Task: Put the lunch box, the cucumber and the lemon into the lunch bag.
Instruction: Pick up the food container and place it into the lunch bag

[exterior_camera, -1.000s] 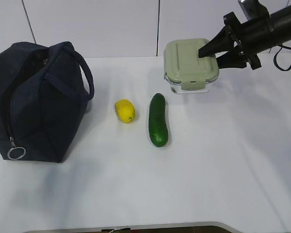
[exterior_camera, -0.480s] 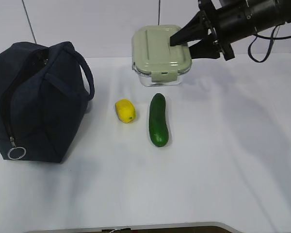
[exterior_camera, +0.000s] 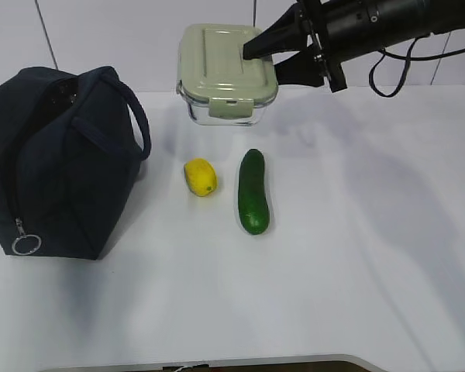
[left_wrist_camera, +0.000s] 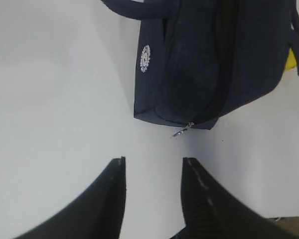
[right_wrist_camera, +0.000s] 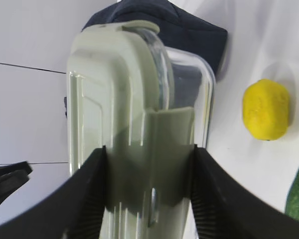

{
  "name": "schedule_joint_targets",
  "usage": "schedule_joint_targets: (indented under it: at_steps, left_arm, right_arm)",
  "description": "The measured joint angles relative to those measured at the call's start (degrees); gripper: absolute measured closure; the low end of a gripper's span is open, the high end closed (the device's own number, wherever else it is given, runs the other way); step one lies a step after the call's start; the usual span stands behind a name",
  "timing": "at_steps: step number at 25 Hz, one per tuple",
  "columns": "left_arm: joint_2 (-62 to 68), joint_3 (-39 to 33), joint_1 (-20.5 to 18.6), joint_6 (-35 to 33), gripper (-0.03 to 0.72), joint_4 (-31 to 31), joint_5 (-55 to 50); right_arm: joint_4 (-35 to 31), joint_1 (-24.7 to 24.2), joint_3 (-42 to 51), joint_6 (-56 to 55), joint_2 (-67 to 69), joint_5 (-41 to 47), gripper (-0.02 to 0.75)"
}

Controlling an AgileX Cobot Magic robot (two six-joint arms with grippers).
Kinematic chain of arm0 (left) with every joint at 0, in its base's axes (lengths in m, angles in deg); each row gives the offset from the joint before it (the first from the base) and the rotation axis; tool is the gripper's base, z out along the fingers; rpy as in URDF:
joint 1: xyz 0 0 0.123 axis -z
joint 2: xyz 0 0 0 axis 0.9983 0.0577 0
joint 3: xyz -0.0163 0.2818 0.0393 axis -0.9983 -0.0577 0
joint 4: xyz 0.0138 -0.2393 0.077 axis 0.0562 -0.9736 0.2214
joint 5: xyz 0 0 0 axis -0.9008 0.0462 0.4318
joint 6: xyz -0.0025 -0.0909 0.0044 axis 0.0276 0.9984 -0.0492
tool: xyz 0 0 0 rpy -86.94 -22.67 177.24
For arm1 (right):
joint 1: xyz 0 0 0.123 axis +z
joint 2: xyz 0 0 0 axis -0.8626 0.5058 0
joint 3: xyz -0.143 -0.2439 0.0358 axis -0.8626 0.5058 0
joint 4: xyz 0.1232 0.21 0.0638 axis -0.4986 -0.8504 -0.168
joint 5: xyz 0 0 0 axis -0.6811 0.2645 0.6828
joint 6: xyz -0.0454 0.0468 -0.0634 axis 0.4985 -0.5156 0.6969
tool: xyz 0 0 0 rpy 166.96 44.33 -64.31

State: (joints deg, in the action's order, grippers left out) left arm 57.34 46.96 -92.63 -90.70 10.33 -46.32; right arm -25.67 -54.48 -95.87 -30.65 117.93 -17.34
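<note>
Right gripper (exterior_camera: 267,56) around lunch box (exterior_camera: 225,74) — white emblem, unreadable, on lunch bag (left_wrist_camera: 209,64).

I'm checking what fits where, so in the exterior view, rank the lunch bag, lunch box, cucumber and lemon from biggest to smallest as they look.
1. lunch bag
2. lunch box, held in the air by the right gripper
3. cucumber
4. lemon

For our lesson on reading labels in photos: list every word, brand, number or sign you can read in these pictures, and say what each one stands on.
No text can be read in any view.
Round white printed emblem on the side of the lunch bag, seen in the left wrist view: too small and blurred to read.
Lunch box, lemon, cucumber: no markings visible.
</note>
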Motion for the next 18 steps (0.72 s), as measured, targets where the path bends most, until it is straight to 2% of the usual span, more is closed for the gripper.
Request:
schedule_joint_targets:
  at_steps: [6, 14, 18]
  left_arm:
    - [11.8, 9.1, 0.0, -4.4, 0.414, -5.3, -1.8]
    - [22.4, 18.3, 0.0, -7.9, 0.414, -6.8, -4.0]
    - [27.6, 21.5, 0.0, -11.3, 0.414, -9.7, -4.0]
  right_arm:
    - [-0.8, 0.5, 0.0, 0.2, -0.1, 0.0, 0.377]
    - [-2.2, 2.9, 0.0, 0.8, -0.1, 0.0, 0.377]
    - [-3.1, 4.2, 0.0, 1.1, -0.1, 0.0, 0.377]
